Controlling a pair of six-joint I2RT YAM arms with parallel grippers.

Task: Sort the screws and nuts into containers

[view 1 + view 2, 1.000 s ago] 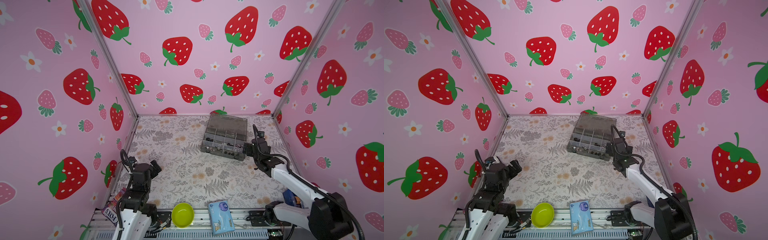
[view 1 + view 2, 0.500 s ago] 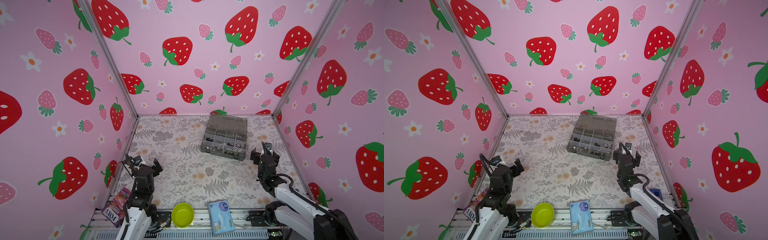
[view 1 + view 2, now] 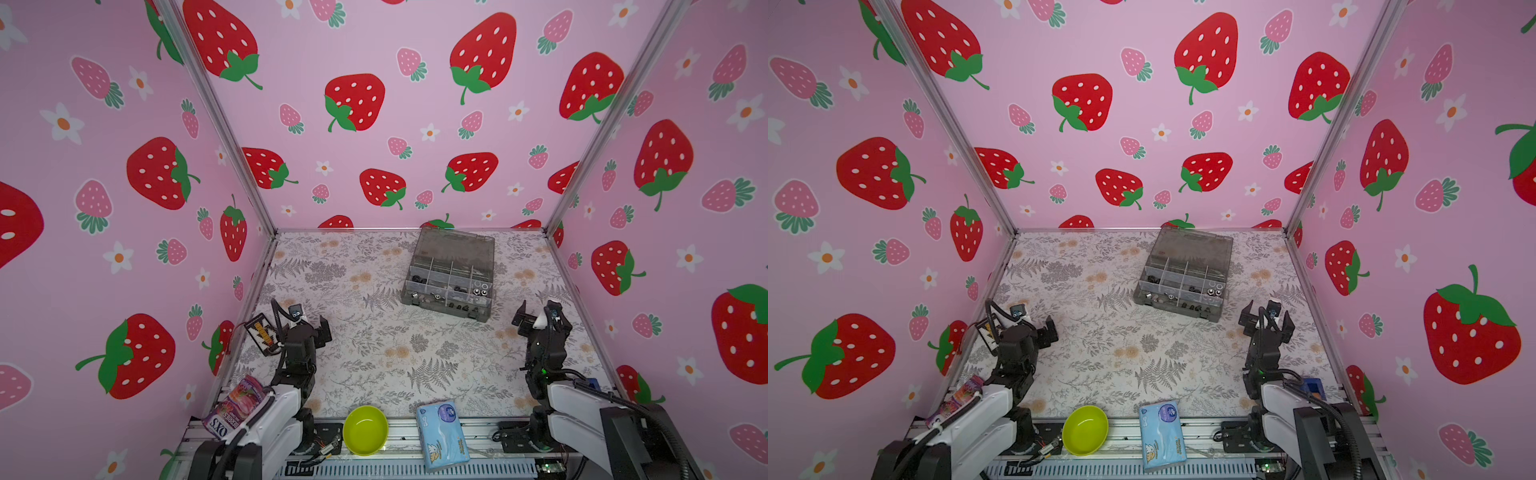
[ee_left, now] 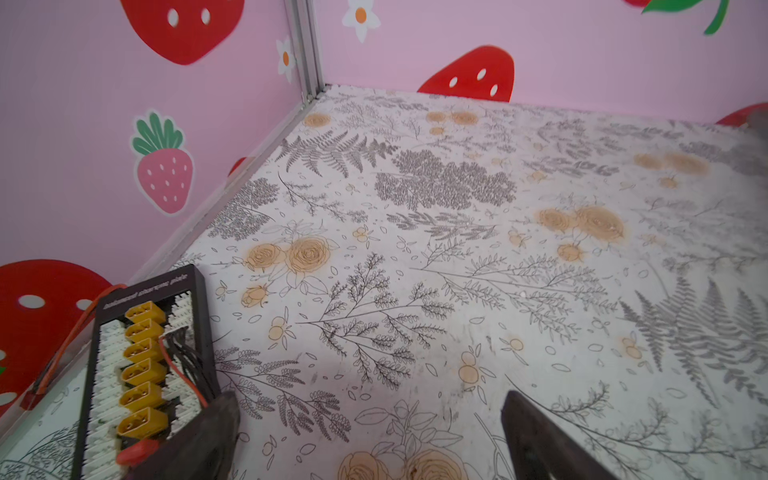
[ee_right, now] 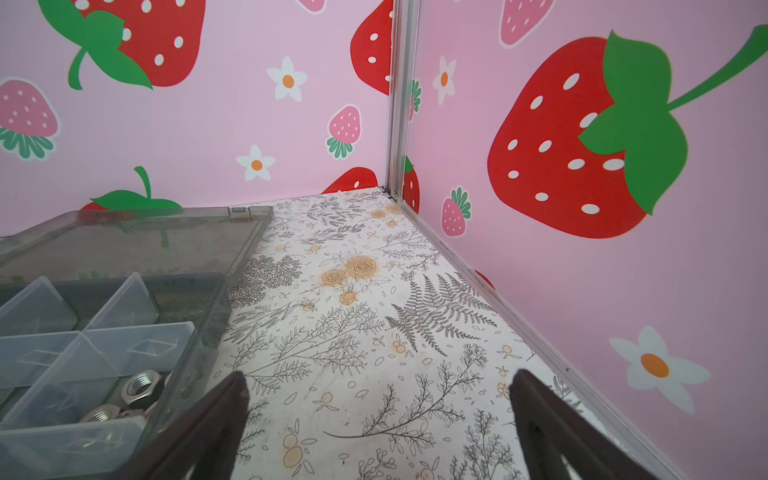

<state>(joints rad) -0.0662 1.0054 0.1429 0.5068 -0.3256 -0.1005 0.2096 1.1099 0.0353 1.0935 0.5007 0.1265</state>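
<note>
Since a sec ago the right gripper [image 3: 540, 318] has pulled back from the organizer box [image 3: 446, 307] to the worktop's [image 3: 374, 357] right edge. The left gripper [image 4: 370, 417] came down a little, still near the left edge. Both jaws are spread wide w/ nothing btwn them.

The screws and nuts [image 3: 459, 288] lie in the box's front compartments, toward the far-right corner, lid tipped back. The hex nuts [image 5: 143, 384] are in the cell nearest the right gripper. No loose pcs seen on the worktop, so sorting is prob. done.

A charging board [image 4: 141, 361] sits just beside the left gripper at the left edge. A green bowl [image 3: 365, 430], tissue pack [image 3: 442, 434] and snack packet [image 3: 235, 409] line the near edge; none block the box.
</note>
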